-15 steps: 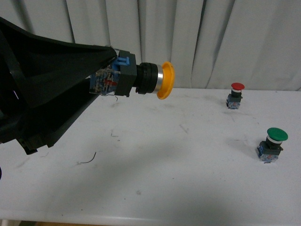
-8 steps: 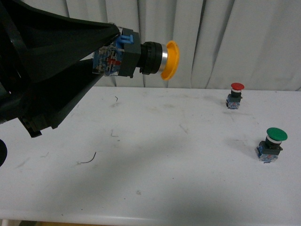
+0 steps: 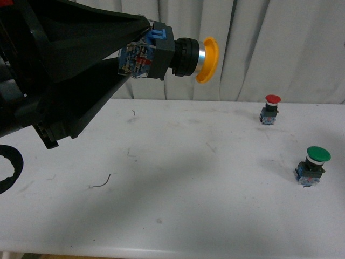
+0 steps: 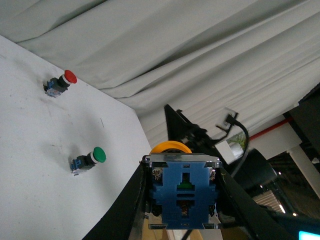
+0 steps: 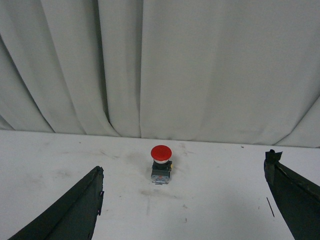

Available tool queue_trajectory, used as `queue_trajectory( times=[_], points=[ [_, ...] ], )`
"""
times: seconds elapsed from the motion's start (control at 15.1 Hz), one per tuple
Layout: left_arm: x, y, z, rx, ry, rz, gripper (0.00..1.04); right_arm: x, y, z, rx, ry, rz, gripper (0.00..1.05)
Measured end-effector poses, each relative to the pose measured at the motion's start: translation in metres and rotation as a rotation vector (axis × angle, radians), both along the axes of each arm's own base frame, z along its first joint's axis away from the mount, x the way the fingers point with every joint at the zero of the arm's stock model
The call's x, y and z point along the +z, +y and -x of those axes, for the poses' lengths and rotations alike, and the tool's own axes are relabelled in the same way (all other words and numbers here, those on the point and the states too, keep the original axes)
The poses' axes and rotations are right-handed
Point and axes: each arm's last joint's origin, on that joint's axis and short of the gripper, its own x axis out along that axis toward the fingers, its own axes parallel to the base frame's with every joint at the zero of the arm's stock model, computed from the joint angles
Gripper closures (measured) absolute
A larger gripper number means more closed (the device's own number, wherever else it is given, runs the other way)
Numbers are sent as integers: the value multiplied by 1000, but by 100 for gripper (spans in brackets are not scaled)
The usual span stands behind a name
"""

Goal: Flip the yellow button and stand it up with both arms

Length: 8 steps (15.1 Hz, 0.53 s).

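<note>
Left gripper (image 3: 136, 51) raised high, jaws clamped; right gripper (image 5: 184, 162) jaws spread wide.

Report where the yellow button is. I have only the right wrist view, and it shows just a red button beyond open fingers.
Observer: The left gripper holds the yellow button by its contact block, lifted off the table, with the cap pointing to the robot's right.
Operator: Name anything else out there.
Observer: A green button stands upright, nearer the robot than the red button.
</note>
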Motion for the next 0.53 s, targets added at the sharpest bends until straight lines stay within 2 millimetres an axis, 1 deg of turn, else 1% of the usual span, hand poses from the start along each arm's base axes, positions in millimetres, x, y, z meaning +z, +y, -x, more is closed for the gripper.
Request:
queue_trajectory(
  times=[0.07,0.13,0.2,0.26,0.33,0.4,0.53],
  points=[
    [-1,-1,0,-2,3,-1,72,-6,-2,-19,-5,18,18,6],
    [-2,-1,0,-2,8,-3,72,-6,-2,-23,-1,17,23,6],
    [-4,-1,-1,-2,17,-5,72,0,2,-21,25,-15,24,6],
    [-5,-1,-2,-1,19,-6,72,5,8,-13,77,-37,4,6],
    [-5,0,-2,0,21,-7,72,7,20,3,179,-57,-58,6],
    [-6,0,-2,0,21,-8,73,10,32,22,317,-78,-155,6],
    [-6,0,-2,1,20,-10,73,25,55,60,602,-148,-345,6]
  ],
)
